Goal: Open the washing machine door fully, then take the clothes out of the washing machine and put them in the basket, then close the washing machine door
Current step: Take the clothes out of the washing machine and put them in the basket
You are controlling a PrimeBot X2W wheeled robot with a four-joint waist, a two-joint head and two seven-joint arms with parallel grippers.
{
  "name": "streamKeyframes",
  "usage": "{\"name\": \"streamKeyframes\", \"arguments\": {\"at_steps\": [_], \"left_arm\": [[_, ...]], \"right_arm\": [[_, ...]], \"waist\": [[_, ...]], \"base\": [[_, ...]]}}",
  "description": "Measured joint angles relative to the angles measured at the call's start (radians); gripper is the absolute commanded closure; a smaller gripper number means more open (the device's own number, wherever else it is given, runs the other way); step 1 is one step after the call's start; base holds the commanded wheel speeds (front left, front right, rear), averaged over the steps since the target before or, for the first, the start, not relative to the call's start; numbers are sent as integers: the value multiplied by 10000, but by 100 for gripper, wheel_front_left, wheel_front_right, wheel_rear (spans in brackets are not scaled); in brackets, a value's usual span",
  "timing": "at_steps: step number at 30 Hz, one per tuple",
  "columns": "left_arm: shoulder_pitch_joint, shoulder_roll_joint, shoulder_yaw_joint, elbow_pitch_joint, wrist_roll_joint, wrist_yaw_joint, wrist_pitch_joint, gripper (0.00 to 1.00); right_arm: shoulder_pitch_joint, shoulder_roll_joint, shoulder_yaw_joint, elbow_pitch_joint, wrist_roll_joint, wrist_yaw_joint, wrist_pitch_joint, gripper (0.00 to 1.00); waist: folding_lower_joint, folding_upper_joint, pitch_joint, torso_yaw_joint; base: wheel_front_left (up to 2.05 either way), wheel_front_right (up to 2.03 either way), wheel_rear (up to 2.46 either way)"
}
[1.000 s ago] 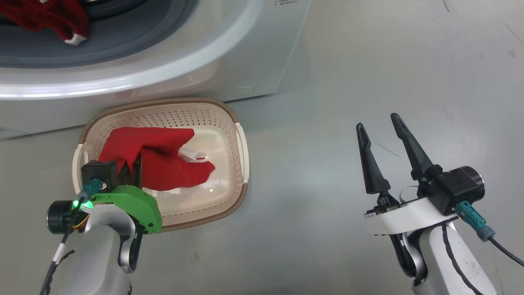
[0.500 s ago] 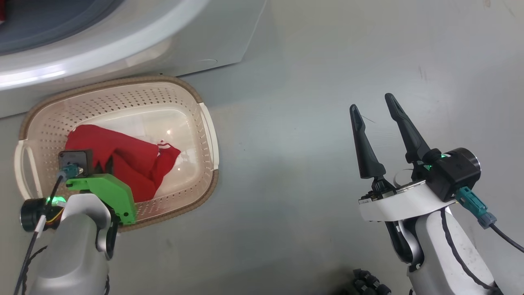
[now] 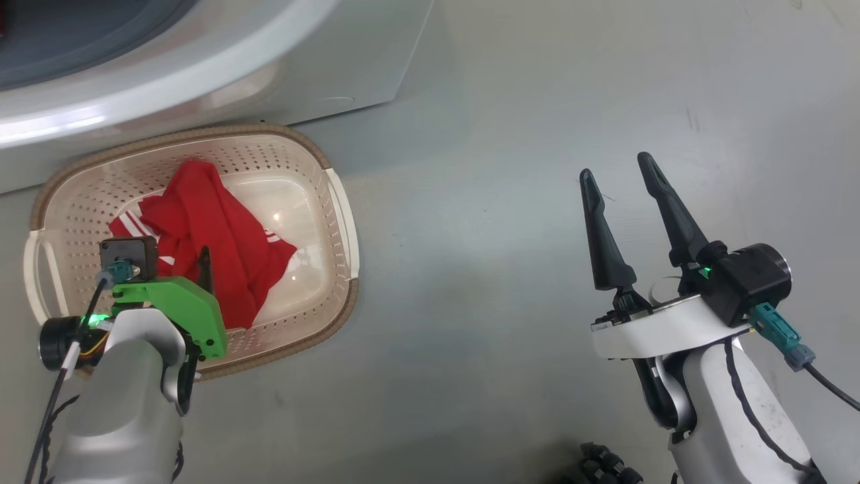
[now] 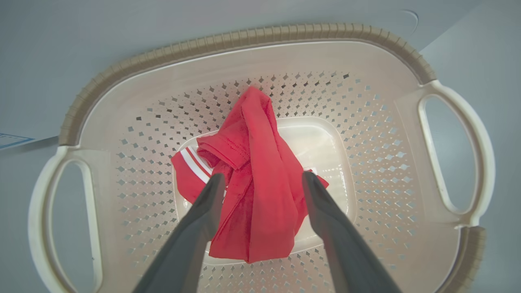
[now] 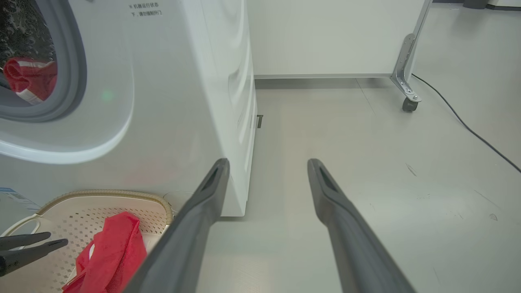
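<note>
Left wrist view: crumpled red white-striped clothes (image 4: 252,154) in basket (image 4: 366,134); left tool (image 4: 262,176) spread, empty.

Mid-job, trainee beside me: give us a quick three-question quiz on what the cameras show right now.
1. True or false: the left pincer is shut on the red garment.
2. Where is that garment? A) in the basket B) on a shelf C) on a table
3. Fill in: another red garment sits inside the washing machine's ____.
Key: 1 false, its fingers stand apart; 2 A; 3 drum.
</note>
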Motion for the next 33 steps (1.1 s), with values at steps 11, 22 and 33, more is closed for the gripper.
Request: {"name": "streamKeyframes", "arguments": {"at_steps": [11,22,33], "left_arm": [[-486,-61,-909,-178,930,-240,-1521,0],[-934,-368,-1429,-1712,1620,-230,-1935,0],[-265,-608,-1162,-4495,1611,67,-1925,0]], "right_arm": [[-79,0,-336,63,-50,-94,0,0],[-56,-244,-729,138,-314,-102,0,0],[370,-508,-1043,322,-472,-150,0,0]], "waist": [[0,0,-343,378],[0,1,-844,1190],[0,0,-1813,1957]], "base": [[0,0,0],[0,0,0],[0,0,0]]}}
